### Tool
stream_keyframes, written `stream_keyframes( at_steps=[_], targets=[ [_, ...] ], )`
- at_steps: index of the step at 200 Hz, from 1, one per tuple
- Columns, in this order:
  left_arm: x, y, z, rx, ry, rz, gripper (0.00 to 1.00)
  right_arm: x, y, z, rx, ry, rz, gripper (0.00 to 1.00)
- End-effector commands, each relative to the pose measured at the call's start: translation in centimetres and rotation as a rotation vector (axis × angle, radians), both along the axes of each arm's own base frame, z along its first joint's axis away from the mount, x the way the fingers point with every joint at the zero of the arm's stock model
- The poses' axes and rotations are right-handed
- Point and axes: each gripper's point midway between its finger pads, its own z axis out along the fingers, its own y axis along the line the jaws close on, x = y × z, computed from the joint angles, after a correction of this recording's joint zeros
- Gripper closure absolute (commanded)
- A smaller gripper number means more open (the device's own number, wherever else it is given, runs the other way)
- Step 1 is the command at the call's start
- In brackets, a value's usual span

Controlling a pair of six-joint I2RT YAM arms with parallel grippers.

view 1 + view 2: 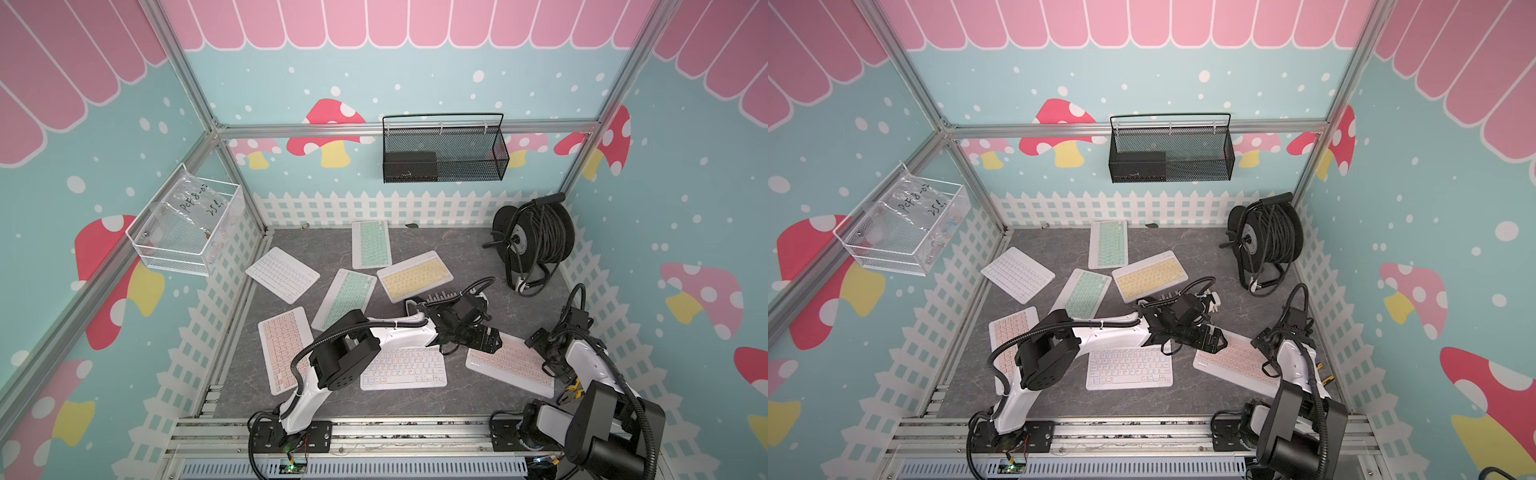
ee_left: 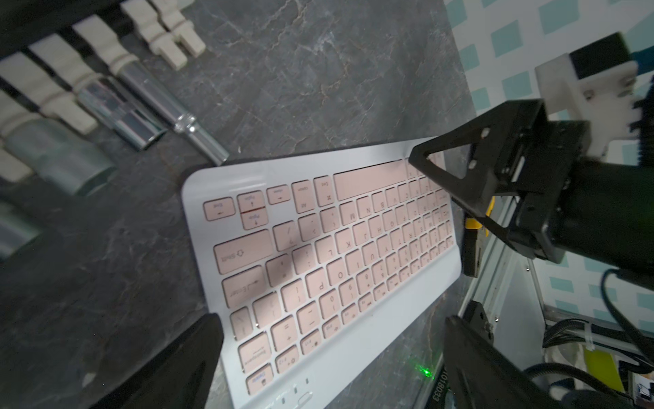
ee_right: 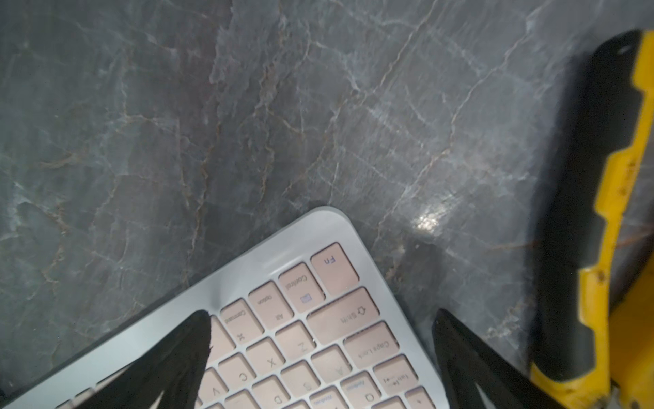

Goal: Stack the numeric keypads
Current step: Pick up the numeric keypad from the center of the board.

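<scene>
Pickup approach, no stack yet: left gripper point(image 1: 490, 340) and right gripper point(image 3: 320, 315), both spread wide and empty, flank the pink keypad point(image 1: 511, 365) lying flat on the table point(image 1: 469, 249) by the right arm; next likely needs an edge grasp.

Seven white-framed numeric keypads point(image 1: 1128, 368) lie flat and unstacked on the table point(image 1: 457, 257).
- Mint keypad point(image 1: 371, 244): far edge.
- White keypad point(image 1: 282, 274): far-left corner.
- Second mint keypad point(image 1: 345, 298) and yellow keypad point(image 1: 415, 275): centre, just beside each other.
- Pink keypad point(image 1: 286, 349): left edge.
- Second white keypad point(image 1: 403, 368): near edge.
- Second pink keypad point(image 1: 509, 363): near-right.
</scene>
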Motion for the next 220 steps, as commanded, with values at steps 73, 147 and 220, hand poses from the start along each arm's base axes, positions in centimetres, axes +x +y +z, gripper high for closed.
stream_keyframes(
  at_steps=[73,147,220],
  targets=[
    [-1.1,0.3,-4.3,0.17,-0.022,0.005,0.0,-0.9,0.3,-2.2,0.041,0.061,-0.036,0.0],
    [-1.3,0.1,-5.9,0.219,0.007,0.022,0.01,-0.9,1.8,-3.2,0.115,0.053,-0.003,0.02],
    [-4.0,-6.0,5.2,-0.183,0.006,-0.146,0.01,-0.5,3.8,-3.5,0.204,-0.01,0.048,0.02]
  ],
)
